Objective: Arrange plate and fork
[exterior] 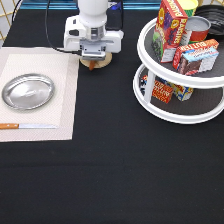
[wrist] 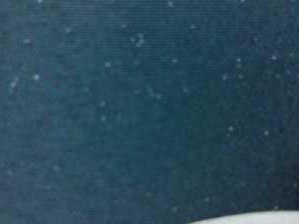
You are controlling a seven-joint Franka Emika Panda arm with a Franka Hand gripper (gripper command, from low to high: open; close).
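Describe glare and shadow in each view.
Exterior view: the plate mirrors bright light; the end effector sits low over the wooden disc, shading it; the lower tier of the turntable rack is dim. Wrist view: dark speckled cloth, one pale sliver at the edge.

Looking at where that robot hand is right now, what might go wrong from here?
The gripper sits low over the wooden disc, near the placemat edge; it might nudge the disc or snag the mat. The plate and knife lie on the mat and could slide with it.
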